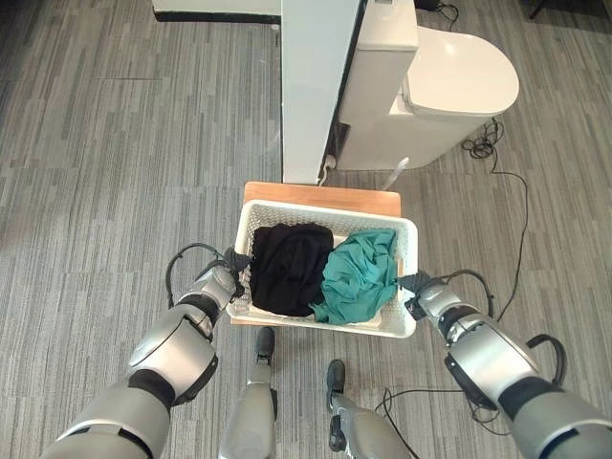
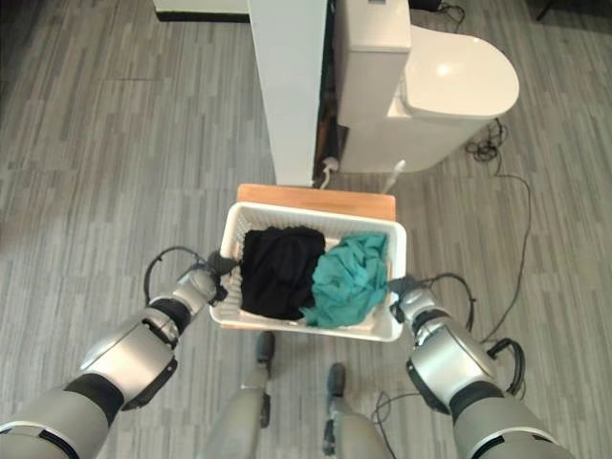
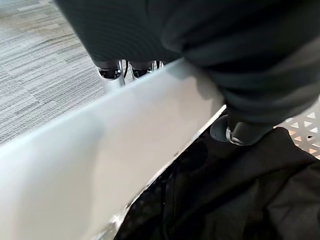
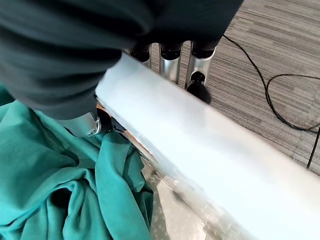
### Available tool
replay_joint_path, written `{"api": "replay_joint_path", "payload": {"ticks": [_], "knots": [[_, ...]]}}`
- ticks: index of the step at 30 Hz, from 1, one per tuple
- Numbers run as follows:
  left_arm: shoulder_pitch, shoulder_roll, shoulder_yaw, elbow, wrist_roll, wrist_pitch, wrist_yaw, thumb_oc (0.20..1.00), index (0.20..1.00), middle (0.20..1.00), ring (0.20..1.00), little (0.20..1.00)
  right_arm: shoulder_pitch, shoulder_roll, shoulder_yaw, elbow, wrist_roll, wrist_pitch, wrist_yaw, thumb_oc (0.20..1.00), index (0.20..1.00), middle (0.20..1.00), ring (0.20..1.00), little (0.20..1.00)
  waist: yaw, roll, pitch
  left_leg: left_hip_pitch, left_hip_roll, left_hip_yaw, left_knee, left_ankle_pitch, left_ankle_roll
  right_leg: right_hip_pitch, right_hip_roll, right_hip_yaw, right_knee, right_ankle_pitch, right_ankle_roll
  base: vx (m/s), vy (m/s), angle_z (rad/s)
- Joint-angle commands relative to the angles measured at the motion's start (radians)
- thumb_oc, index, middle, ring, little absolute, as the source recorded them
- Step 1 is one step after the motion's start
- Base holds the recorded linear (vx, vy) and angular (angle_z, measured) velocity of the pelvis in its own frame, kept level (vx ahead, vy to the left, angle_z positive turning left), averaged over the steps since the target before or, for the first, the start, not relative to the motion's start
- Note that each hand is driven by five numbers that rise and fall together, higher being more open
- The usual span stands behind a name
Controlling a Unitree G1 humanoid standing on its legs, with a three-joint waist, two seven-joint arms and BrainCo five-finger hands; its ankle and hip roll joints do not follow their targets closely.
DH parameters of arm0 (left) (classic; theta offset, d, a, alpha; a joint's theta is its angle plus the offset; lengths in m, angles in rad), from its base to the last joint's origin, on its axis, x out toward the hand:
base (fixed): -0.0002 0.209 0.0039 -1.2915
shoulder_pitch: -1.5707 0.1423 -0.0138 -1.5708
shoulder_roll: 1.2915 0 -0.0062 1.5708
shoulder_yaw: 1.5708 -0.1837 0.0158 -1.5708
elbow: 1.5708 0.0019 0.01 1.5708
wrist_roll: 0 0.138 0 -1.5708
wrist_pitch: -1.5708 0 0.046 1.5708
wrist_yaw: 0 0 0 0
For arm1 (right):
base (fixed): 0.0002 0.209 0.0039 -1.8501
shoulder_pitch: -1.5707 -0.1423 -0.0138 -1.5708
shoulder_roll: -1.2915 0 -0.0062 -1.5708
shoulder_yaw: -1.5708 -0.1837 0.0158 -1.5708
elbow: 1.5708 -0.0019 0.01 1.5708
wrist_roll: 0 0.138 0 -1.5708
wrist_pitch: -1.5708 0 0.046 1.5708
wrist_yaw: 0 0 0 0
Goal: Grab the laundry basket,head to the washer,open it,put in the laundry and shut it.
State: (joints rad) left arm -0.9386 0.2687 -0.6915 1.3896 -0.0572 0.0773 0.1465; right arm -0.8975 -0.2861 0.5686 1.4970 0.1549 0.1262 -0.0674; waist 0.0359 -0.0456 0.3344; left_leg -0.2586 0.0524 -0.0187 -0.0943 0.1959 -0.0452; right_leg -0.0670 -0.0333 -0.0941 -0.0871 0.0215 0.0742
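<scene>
The laundry basket (image 1: 325, 330) is held at both ends: its rim is pinched by the left hand (image 1: 228, 279) and the right hand (image 1: 426, 295). It rests on a wooden stand (image 1: 321, 196). If tipped, clothes (image 1: 360, 273) could be spilled.

- Your left arm comes in from the lower left of the eye views and bends in toward the middle; your left hand (image 1: 222, 280) sits at centre left, clamped on the basket (image 1: 406, 232) rim.
- In its wrist view the fingers (image 3: 111, 73) hook over the rim's outer side, thumb (image 3: 234, 134) inside.
- Your right arm enters from the lower right; your right hand (image 1: 426, 292) grips the opposite rim at centre right.
- Its fingers (image 4: 198, 76) curl outside, thumb (image 4: 86, 126) inside.
</scene>
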Motion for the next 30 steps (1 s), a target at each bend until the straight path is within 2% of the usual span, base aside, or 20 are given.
{"api": "replay_joint_path", "payload": {"ticks": [1,4,7,10,13,14,18,21,30], "knots": [[-0.026,-0.075,-0.023,0.119,0.070,-0.003,0.008,0.200,0.200,0.200,0.200,0.200,-0.041,-0.033,0.005,-0.010,0.020,-0.025,-0.048,0.200,0.200,0.200,0.200,0.200,-0.008,0.018,0.026,0.065,-0.006,-0.019,0.007,-0.094,0.009,-0.105,-0.033,-0.010,0.051,0.039,0.022,0.03,-0.002,0.00],[0.015,-0.044,-0.001,0.084,0.040,-0.018,0.019,0.200,0.200,0.200,0.200,0.200,-0.005,-0.061,-0.023,-0.096,0.039,-0.035,-0.064,0.200,0.200,0.200,0.200,0.200,-0.013,0.017,0.003,0.089,-0.003,-0.012,0.007,-0.109,0.011,-0.088,-0.034,-0.002,0.058,0.028,0.024,0.05,0.008,-0.01],[0.095,0.015,0.034,-0.041,-0.019,-0.036,0.016,0.200,0.200,0.200,0.200,0.200,0.093,-0.124,-0.071,-0.313,0.044,-0.041,-0.075,0.200,0.200,0.200,0.200,0.200,-0.022,0.020,-0.030,0.132,0.001,-0.002,0.007,-0.132,0.014,-0.059,-0.035,0.009,0.071,0.011,0.024,0.10,0.013,-0.04],[0.237,0.100,0.084,-0.311,-0.075,-0.044,-0.008,0.200,0.200,0.200,0.200,0.200,0.285,-0.235,-0.181,-0.667,0.014,-0.036,-0.068,0.200,0.200,0.200,0.200,0.200,-0.030,0.026,-0.067,0.187,0.006,0.011,0.007,-0.158,0.018,-0.016,-0.039,0.017,0.077,-0.009,0.026,0.14,0.009,-0.10],[0.398,0.180,0.152,-0.590,-0.088,-0.040,-0.038,0.200,0.200,0.200,0.200,0.200,0.530,-0.323,-0.336,-0.963,-0.018,-0.039,-0.042,0.200,0.200,0.200,0.200,0.200,-0.031,0.030,-0.100,0.229,0.005,0.011,0.007,-0.169,0.023,0.027,-0.044,0.011,0.077,-0.019,0.027,0.11,-0.024,-0.14],[0.490,0.202,0.182,-0.721,-0.106,-0.039,-0.075,0.200,0.200,0.200,0.200,0.200,0.668,-0.348,-0.418,-1.083,-0.030,-0.034,-0.020,0.200,0.200,0.200,0.200,0.200,-0.028,0.033,-0.123,0.250,0.004,0.003,0.008,-0.180,0.025,0.054,-0.048,0.004,0.073,-0.028,0.027,0.12,-0.032,0.03],[0.594,0.218,0.222,-0.856,-0.132,-0.028,-0.110,0.200,0.200,0.200,0.200,0.200,0.797,-0.341,-0.502,-1.147,-0.053,-0.022,-0.004,0.200,0.200,0.200,0.200,0.200,-0.020,0.038,-0.158,0.280,0.001,-0.015,0.012,-0.193,0.028,0.091,-0.049,-0.006,0.068,-0.042,0.022,0.09,-0.043,0.01],[0.629,0.221,0.232,-0.886,-0.122,-0.017,-0.129,0.200,0.200,0.200,0.200,0.200,0.827,-0.319,-0.515,-1.128,-0.052,-0.009,0.011,0.200,0.200,0.200,0.200,0.200,-0.019,0.041,-0.178,0.300,0.005,-0.024,0.013,-0.207,0.026,0.117,-0.047,-0.011,0.065,-0.060,0.020,0.06,-0.066,0.00],[0.657,0.229,0.267,-0.923,-0.111,-0.001,-0.124,0.200,0.200,0.200,0.200,0.200,0.840,-0.284,-0.526,-1.096,-0.061,-0.001,0.004,0.200,0.200,0.200,0.200,0.200,-0.015,0.050,-0.192,0.288,0.022,-0.049,0.017,-0.186,0.009,0.132,-0.023,-0.025,0.054,-0.073,0.001,-0.02,-0.091,0.11]]}}
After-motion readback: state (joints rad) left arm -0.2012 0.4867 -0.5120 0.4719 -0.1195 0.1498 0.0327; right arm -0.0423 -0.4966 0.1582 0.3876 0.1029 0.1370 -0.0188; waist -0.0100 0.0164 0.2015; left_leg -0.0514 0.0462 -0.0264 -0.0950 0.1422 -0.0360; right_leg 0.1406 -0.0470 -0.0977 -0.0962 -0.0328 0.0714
